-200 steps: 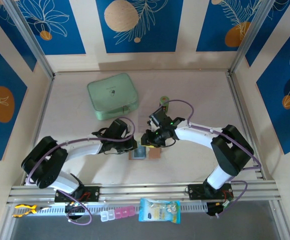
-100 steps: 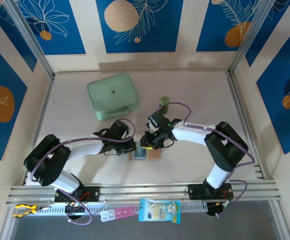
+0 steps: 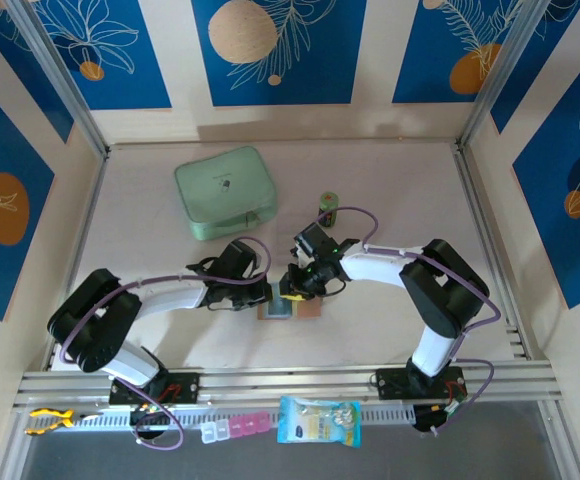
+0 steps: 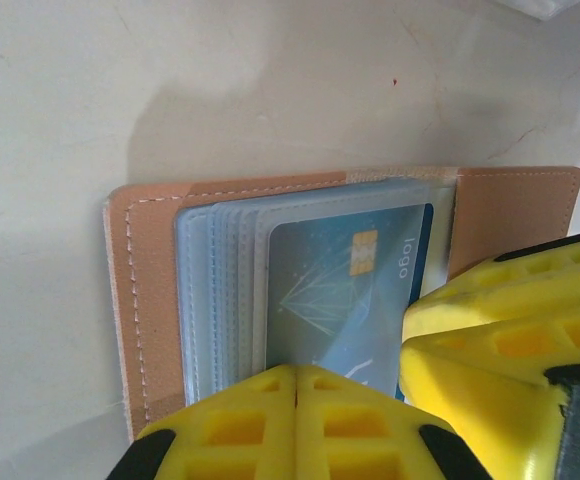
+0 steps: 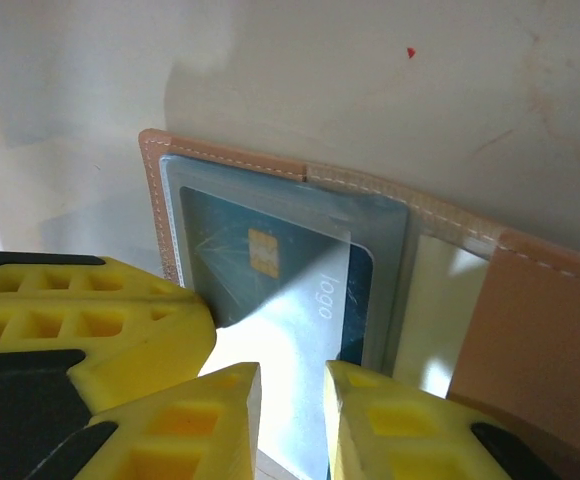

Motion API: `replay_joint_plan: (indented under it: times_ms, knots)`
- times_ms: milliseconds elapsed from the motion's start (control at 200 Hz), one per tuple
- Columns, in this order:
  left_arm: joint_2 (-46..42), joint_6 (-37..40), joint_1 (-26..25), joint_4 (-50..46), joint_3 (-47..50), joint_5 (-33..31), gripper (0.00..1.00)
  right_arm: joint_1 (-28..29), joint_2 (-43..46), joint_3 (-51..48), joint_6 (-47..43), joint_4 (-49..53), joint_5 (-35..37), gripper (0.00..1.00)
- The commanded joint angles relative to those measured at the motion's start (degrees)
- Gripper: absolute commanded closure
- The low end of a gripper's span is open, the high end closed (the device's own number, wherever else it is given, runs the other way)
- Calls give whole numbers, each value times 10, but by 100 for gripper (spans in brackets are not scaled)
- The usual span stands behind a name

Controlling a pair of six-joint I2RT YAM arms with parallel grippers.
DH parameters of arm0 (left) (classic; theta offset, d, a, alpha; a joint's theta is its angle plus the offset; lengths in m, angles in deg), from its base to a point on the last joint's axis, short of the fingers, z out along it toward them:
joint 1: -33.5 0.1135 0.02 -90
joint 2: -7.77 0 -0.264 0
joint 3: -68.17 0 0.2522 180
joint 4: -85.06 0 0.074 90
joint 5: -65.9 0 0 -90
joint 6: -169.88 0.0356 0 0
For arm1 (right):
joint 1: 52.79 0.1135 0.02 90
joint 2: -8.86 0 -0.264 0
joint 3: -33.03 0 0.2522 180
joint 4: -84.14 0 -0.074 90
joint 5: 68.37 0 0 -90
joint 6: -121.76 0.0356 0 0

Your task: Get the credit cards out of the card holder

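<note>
**Blue card (image 5: 270,260) sits in its pocket**

My left end effector (image 4: 295,390) is clenched over the card holder (image 4: 140,300), which lies open on the bench (image 3: 390,180), lower centre of the top view. My right end effector (image 5: 290,390) is slightly parted above the card.

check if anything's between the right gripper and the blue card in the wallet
Only the clear plastic pocket, which lies over the light blue card inside the open card holder. The right gripper sits at the card's near edge, jaws apart. The left gripper, shut, sits beside it, not across the path.
</note>
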Motion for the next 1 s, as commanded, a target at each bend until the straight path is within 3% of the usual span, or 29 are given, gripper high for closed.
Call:
replay_joint_plan:
  times_ms: [0,485,995]
  knots:
    - [8,7,-3,-29,2,-12,100,-1,-8,-2,-4,18,5,75]
    - [3,4,-3,-30,6,-13,100,-2,20,11,-31,65,50,64]
    - [-16,21,-10,-65,-49,7,100,-34,75,-37,-35,21,-10,66]
